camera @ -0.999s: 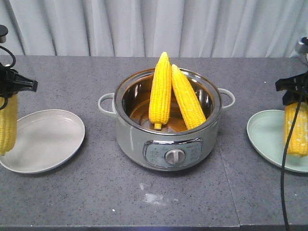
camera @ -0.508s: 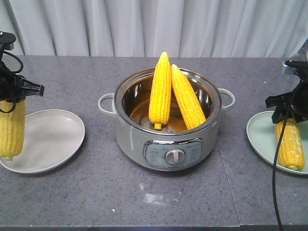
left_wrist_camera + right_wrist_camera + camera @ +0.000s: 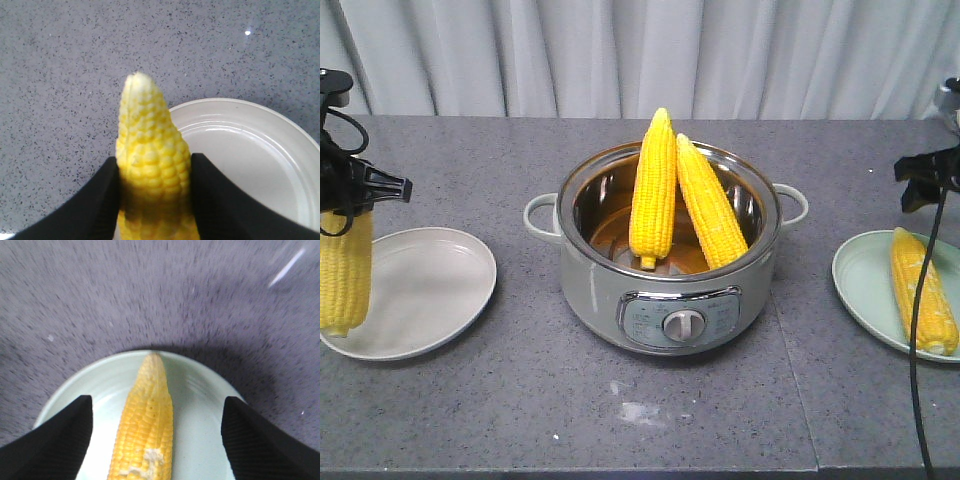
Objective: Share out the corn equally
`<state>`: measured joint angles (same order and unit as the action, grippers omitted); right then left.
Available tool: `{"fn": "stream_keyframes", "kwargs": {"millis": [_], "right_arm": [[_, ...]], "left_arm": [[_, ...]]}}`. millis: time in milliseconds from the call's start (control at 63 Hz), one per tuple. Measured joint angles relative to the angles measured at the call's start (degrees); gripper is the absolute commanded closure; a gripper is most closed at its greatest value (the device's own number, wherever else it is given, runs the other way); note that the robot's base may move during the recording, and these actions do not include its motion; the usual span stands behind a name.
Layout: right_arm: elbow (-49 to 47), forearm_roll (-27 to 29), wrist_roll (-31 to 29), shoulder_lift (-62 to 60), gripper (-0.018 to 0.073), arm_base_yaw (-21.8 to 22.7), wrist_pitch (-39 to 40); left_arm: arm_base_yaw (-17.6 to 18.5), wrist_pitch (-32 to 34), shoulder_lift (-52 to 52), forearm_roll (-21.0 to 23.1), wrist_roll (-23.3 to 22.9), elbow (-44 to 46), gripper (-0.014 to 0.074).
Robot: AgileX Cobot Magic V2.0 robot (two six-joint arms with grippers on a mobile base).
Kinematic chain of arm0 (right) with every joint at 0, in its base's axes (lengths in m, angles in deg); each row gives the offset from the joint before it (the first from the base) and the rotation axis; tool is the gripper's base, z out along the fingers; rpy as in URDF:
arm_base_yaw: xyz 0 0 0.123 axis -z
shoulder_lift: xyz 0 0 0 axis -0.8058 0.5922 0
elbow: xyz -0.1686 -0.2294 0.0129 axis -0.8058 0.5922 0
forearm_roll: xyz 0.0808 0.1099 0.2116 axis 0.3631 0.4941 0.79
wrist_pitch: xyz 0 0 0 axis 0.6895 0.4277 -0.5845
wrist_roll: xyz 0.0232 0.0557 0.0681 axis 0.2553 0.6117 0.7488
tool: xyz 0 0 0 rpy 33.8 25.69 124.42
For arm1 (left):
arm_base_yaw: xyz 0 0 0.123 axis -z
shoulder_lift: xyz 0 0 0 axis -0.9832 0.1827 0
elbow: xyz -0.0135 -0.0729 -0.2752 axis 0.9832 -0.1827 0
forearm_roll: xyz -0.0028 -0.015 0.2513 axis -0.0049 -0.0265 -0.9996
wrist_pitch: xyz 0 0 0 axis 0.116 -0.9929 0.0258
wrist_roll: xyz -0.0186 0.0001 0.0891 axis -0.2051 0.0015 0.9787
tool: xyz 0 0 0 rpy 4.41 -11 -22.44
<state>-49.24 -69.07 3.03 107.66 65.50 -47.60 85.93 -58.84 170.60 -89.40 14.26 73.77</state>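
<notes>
left gripper [image 3: 155,195] clamps one cob [image 3: 149,150] over the edge of the white plate [image 3: 250,160]; right gripper [image 3: 156,409] gapes wide above another cob [image 3: 145,430] on the green plate [image 3: 200,410]. two more cobs [image 3: 653,190] lean in the pot [image 3: 670,300].

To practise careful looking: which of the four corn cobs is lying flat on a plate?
The cob on the pale green plate on the right. Two others stand leaning in the pot; the fourth cob hangs upright in the left gripper.
</notes>
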Motion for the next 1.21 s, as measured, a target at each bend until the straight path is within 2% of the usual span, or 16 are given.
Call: {"fn": "stream_keyframes", "kwargs": {"millis": [254,381,523,730,872,1205], "right_arm": [[-1.36,0.27,0.42,-5.95,0.0031,0.0,-0.34],[-1.36,1.41,0.42,-7.73,0.0031,0.0,-0.34],[-1.36,2.61,0.42,-8.83,0.0031,0.0,-0.34],[-1.36,4.22,0.31,-9.55,0.0031,0.0,-0.32],[-1.36,5.47,0.17,-9.63,0.0031,0.0,-0.27],[-1.36,6.74,0.15,-9.63,0.0031,0.0,-0.27]], "left_arm": [[0.0,0.04,0.35,4.05,0.16,0.0,0.0582],[0.0,0.3,2.26,6.78,1.72,0.0,0.054],[0.0,0.3,4.63,9.68,3.07,0.0,0.0438],[0.0,0.57,5.83,10.19,3.11,0.0,0.0242],[0.0,0.73,5.88,10.19,3.18,0.0,0.0155],[0.0,0.47,5.88,10.19,3.18,0.0,0.0143]]}}
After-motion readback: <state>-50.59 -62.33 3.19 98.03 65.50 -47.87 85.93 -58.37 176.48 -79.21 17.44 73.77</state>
